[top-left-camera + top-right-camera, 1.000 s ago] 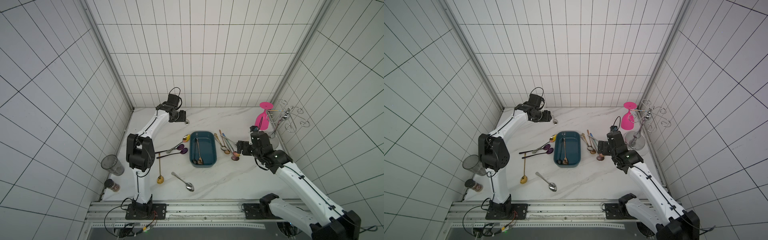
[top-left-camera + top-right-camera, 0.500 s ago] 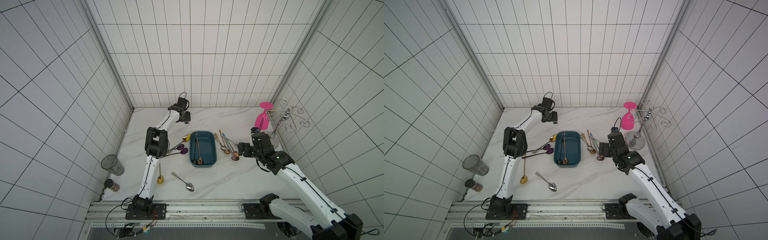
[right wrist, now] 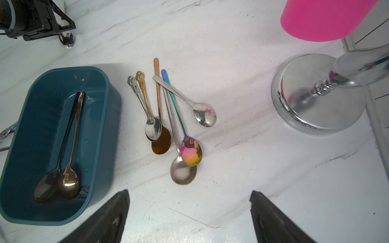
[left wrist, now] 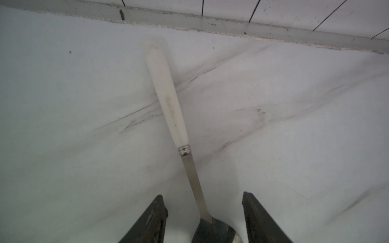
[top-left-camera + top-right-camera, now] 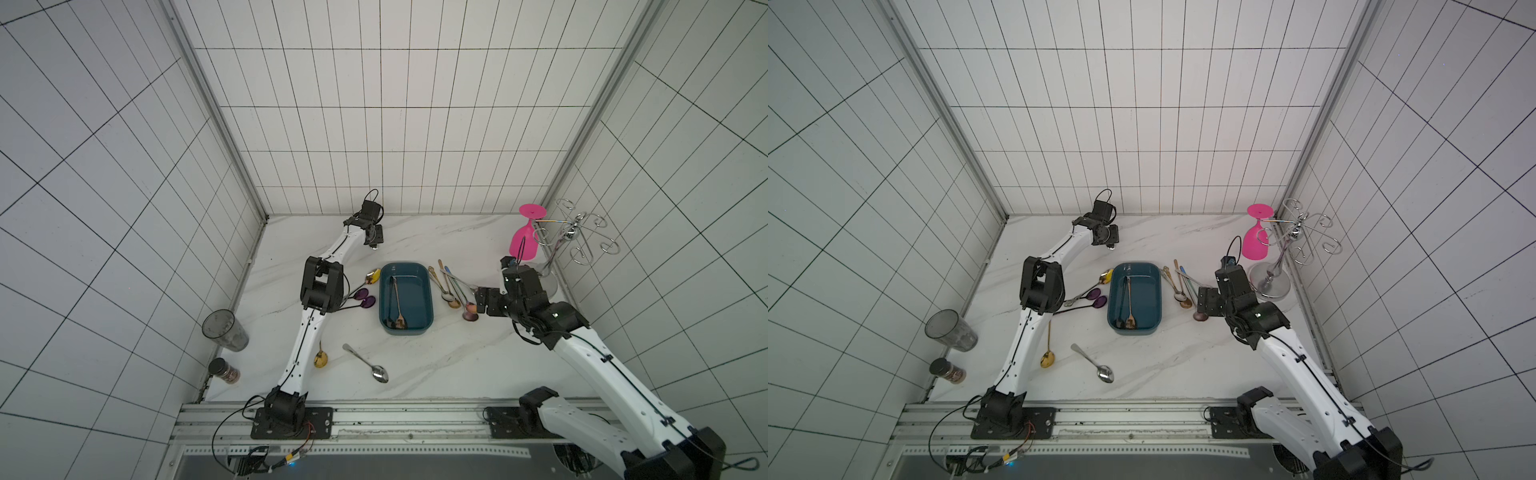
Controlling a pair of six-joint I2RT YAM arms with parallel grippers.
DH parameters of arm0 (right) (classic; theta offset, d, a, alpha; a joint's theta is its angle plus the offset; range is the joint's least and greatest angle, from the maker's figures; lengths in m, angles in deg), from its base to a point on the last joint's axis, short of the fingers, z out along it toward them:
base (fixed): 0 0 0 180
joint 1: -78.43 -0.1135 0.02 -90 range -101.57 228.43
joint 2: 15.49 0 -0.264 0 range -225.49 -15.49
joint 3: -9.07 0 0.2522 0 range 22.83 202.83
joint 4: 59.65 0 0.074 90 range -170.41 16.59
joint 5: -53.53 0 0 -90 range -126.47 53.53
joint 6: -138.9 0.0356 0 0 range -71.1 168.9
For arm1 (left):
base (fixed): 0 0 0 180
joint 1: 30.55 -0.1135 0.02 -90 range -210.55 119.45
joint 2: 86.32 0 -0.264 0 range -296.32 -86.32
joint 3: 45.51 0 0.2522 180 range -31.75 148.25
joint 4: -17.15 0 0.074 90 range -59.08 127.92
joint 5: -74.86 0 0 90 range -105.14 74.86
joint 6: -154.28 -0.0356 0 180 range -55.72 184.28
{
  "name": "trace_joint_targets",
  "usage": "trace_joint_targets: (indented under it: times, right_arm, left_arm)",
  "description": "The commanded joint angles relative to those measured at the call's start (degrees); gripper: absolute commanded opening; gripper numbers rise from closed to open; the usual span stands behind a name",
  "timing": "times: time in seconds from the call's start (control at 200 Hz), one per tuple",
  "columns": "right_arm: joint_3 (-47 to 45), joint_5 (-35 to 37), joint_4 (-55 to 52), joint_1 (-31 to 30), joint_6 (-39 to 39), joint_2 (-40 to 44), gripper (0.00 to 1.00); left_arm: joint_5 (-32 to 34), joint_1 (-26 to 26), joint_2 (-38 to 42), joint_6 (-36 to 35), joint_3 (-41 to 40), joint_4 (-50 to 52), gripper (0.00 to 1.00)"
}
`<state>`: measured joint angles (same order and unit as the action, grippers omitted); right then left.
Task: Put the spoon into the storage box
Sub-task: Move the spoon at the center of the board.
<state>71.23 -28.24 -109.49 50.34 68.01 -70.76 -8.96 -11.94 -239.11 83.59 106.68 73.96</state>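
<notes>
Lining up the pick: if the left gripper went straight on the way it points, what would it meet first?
Probably the white-handled steel spoon: its bowl lies between the open fingers of the left gripper, on the white marble tabletop. Remaining height is unclear.

Light even, diffuse, from overhead. Both top views sharp; wall tiles (image 5: pixel 374 124) bow toward frame edges. Left wrist view soft: spoon (image 4: pixel 168 101) ahead of jaws slightly blurred, thin shadow beside handle. Right wrist view crisp; storage box (image 3: pixel 105 117) throws soft shadow; glare on chrome stand base (image 3: pixel 315 94); jaw tips dark, defocused.
</notes>
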Motion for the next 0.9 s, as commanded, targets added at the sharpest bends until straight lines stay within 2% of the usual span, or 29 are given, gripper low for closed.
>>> trace_joint_targets:
  times: [0.0, 0.295, 0.54, 0.7, 0.805, 0.894]
  right_arm:
    - [0.33, -0.87, -1.45, 0.41, 1.19, 0.28, 0.92]
    - [-1.03, -1.32, -1.45, 0.41, 1.54, 4.28, 0.92]
    - [-2.29, -0.93, -0.64, 0.39, 1.46, 6.66, 0.92]
    - [-2.61, -0.74, -0.15, 0.41, 0.80, 6.75, 0.92]
    - [-2.66, -0.59, 0.04, 0.46, 0.49, 6.54, 0.93]
    - [-2.88, -0.49, 0.65, 0.42, 0.40, 6.17, 0.93]
  left_arm:
    - [-1.98, -0.52, -0.50, -0.12, -3.40, 0.38, 0.56]
    - [-4.29, -1.30, 8.01, 0.38, -19.43, 0.95, 0.44]
    - [-7.67, -1.33, 20.72, 1.65, -36.87, 0.71, 0.40]
    - [-8.87, -1.17, 27.55, 2.29, -42.87, 0.66, 0.39]
    - [-8.62, -1.14, 31.19, 2.31, -43.67, 0.71, 0.51]
    - [-6.97, -1.21, 30.79, 2.02, -41.28, 1.32, 0.58]
